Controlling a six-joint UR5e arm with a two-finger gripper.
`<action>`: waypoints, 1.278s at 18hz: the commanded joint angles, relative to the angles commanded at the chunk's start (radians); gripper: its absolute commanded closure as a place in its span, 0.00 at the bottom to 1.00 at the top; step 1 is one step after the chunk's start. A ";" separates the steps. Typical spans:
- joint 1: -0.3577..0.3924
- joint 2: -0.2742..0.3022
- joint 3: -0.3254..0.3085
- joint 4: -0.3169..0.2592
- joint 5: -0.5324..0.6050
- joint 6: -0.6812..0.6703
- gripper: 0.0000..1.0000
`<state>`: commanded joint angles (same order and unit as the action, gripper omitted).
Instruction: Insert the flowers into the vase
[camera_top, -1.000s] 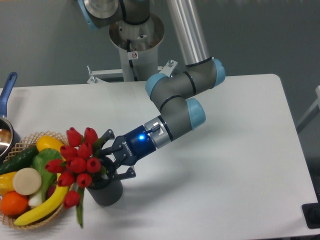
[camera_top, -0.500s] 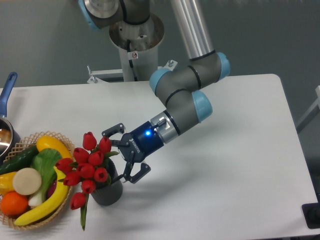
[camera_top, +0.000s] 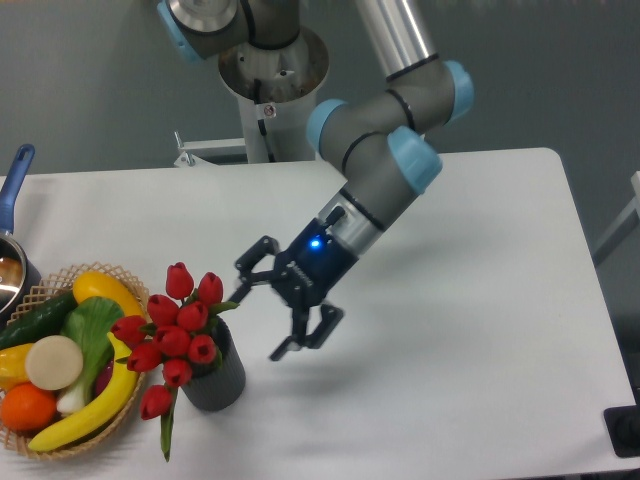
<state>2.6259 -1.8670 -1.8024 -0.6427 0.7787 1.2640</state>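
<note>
At the far left edge of the white table (camera_top: 480, 330), part of a pot with a blue handle (camera_top: 14, 185) enters the view. Just in front of it, at the front-left corner of the table, a woven wicker basket (camera_top: 118, 418) holds a cucumber (camera_top: 36, 317), a yellow pepper (camera_top: 95, 288), leafy greens (camera_top: 90, 325), a pale round slice (camera_top: 54, 362), an orange fruit (camera_top: 27, 406) and a banana (camera_top: 90, 410). Just beside the basket's right rim stands the vase (camera_top: 215, 375), a dark grey ribbed cup, upright near the front edge of the table. The flowers (camera_top: 172, 328) sit in the vase: the red tulip buds cluster over its left rim and lean toward the basket, and one bud with a green leaf hangs down outside the vase's left wall. To the right of the vase, apart from both vase and flowers, the gripper (camera_top: 282, 308) hangs above the table, its two black fingers (camera_top: 258, 262) spread wide and holding nothing. A blue light glows on the wrist (camera_top: 322, 250) behind it. The grey arm with pale blue joint caps (camera_top: 415, 165) rises up and back toward the base column (camera_top: 270, 85) beyond the rear edge of the table.
</note>
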 joint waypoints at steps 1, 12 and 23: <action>0.018 0.018 0.000 0.002 0.039 0.003 0.00; 0.204 0.173 0.089 -0.046 0.292 0.005 0.00; 0.292 0.285 0.146 -0.460 0.505 0.403 0.00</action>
<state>2.9175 -1.5816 -1.6569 -1.1024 1.2839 1.6671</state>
